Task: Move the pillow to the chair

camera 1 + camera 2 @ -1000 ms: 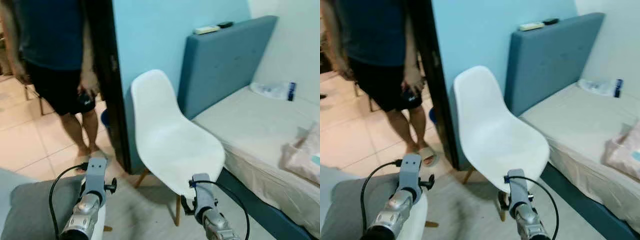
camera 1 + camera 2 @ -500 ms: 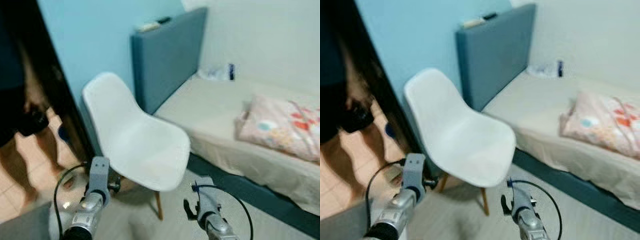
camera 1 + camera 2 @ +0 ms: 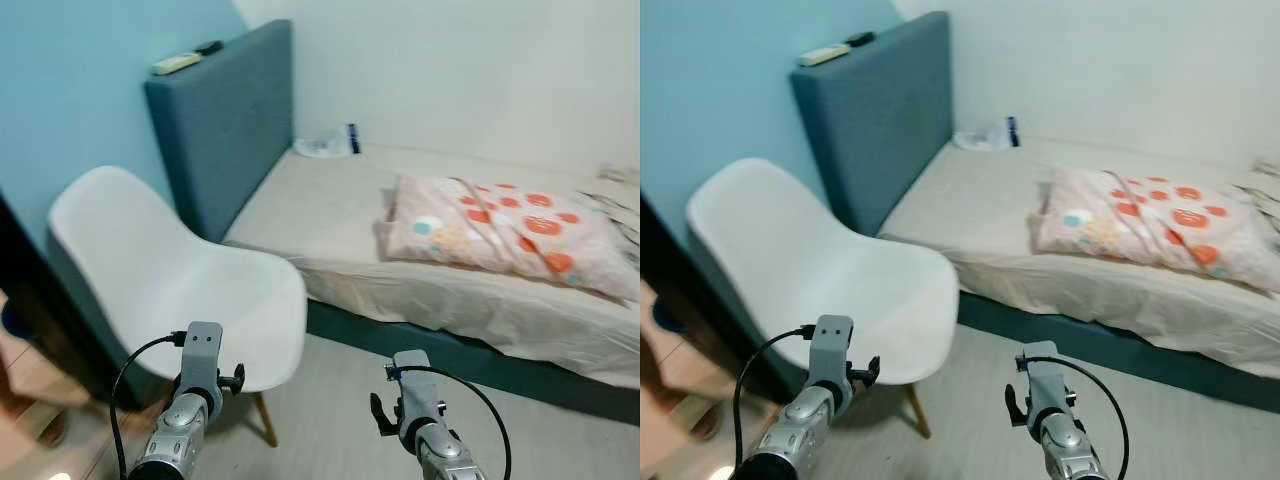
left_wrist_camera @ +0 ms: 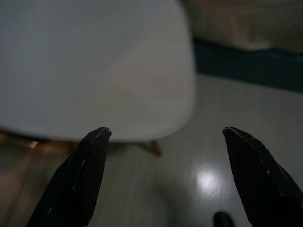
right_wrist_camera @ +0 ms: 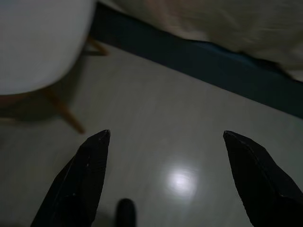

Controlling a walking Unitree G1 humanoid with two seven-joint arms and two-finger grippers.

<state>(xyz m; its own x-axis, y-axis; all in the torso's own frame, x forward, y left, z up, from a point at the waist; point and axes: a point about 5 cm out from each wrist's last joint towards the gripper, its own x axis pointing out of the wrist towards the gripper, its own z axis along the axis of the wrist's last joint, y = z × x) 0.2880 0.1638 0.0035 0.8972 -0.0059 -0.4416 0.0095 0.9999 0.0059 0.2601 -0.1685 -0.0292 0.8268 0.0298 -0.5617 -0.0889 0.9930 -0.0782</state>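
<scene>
Ahead, we see the bed [image 3: 330, 215] running along the far wall, its blue headboard [image 3: 215, 125] at our left. On the mattress, towards its right half, lies the pillow [image 3: 500, 230], pink with red and orange spots, flat, its long axis running left to right along the bed. Beside the headboard, at our left and nearer to us, stands the white chair [image 3: 180, 280], its seat bare and facing the room. On the headboard's top rest two small remotes [image 3: 185, 58], and a plastic packet [image 3: 325, 146] lies near the bed's head.

Low in the head views we hold both arms forward over the pale floor [image 3: 1200, 420]. Our left gripper [image 4: 165, 135] hangs just before the chair seat, fingers spread wide, pinching nothing. Our right gripper [image 5: 165, 137] hangs over the floor short of the bed's dark base, fingers likewise spread and bare.

The pillow lies ahead and to the right, well apart from both grippers. We judge the right arm the nearer one, and the pillow not yet within reach.
</scene>
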